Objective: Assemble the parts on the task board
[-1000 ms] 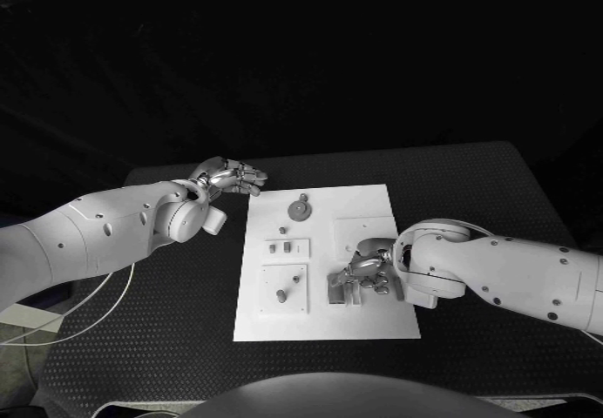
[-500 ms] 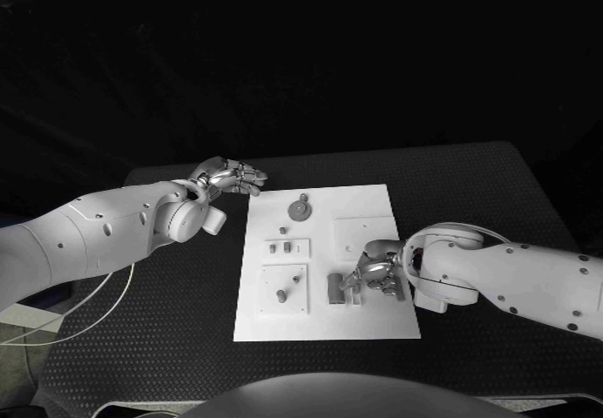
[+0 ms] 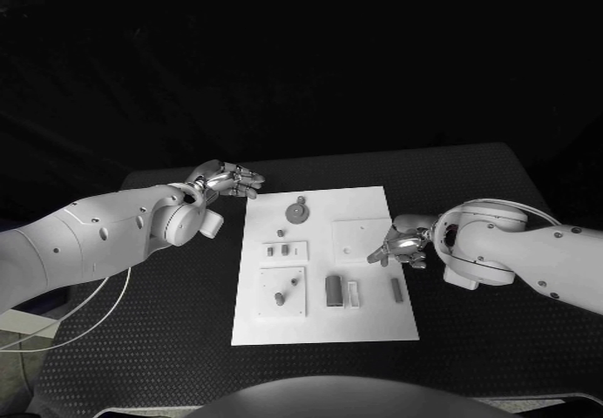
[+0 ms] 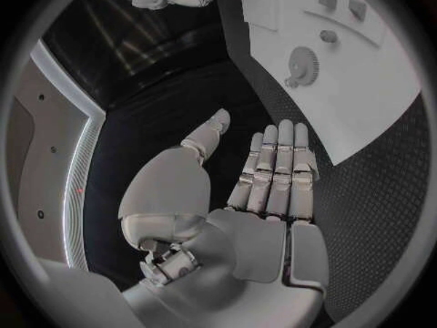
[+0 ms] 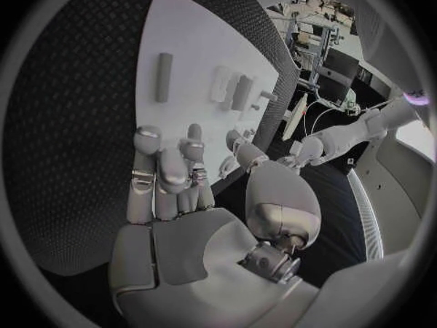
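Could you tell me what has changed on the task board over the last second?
The right hand has moved off the parts at the near right of the task board and drawn back toward the board's right edge, its fingers apart and empty. Three long parts now lie uncovered there. The left hand stayed open past the board's far left corner, and the gear did not move.

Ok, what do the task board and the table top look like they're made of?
The task board looks like smooth, matte white plastic, though painted metal is possible: flat, even, no grain. The table top looks like a black rubbery or woven mat: a fine dotted weave shows across it.
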